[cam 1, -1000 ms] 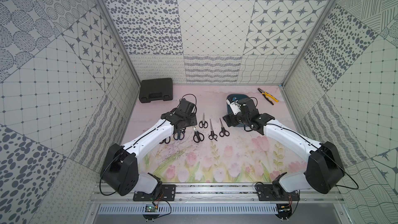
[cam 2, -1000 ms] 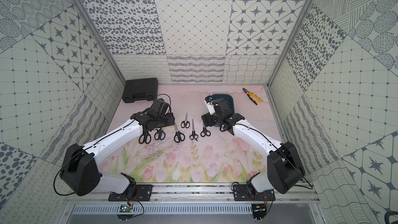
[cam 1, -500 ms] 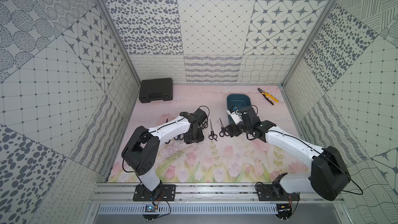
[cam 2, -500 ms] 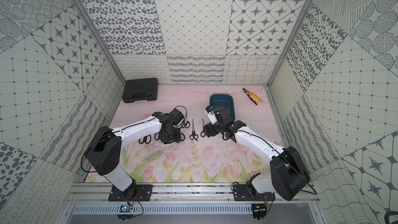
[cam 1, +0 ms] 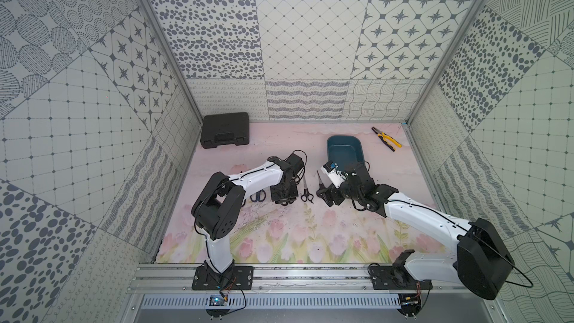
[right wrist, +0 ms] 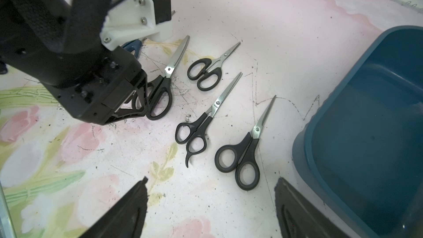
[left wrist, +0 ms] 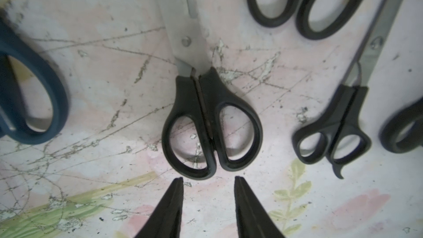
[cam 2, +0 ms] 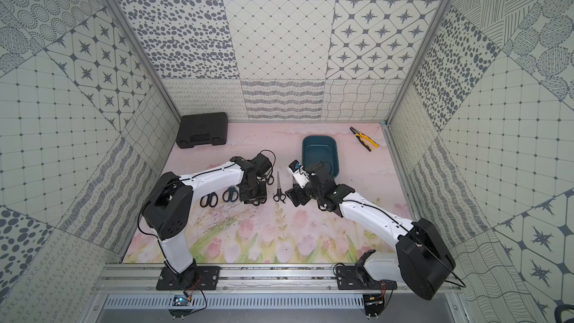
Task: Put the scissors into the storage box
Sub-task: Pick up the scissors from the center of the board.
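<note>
— What did the top views tell you?

— In both top views my left claw (cam 1: 282,201) hung low over the row of steel scissors (cam 1: 306,192) at the middle of the pink flowered table mat (cam 1: 279,243), with my right claw (cam 1: 330,199) at the row's other end. The dark teal plastic storage box (cam 1: 343,150) sat behind my right claw, toward the mat's far edge.

— And your left wrist?

— My left claw's tips stood a narrow gap apart and held nothing. They were just short of the loops of the black-handled steel scissors (left wrist: 211,122). The dark blue-handled scissors (left wrist: 34,101) lay on one side and the slender hook-handled scissors (left wrist: 338,129) on the other.

— Your right wrist?

— My right claw gaped wide and empty near the ring-handled black scissors (right wrist: 242,156), which lay flat on the mat. The box's wall was just beside them.
</note>
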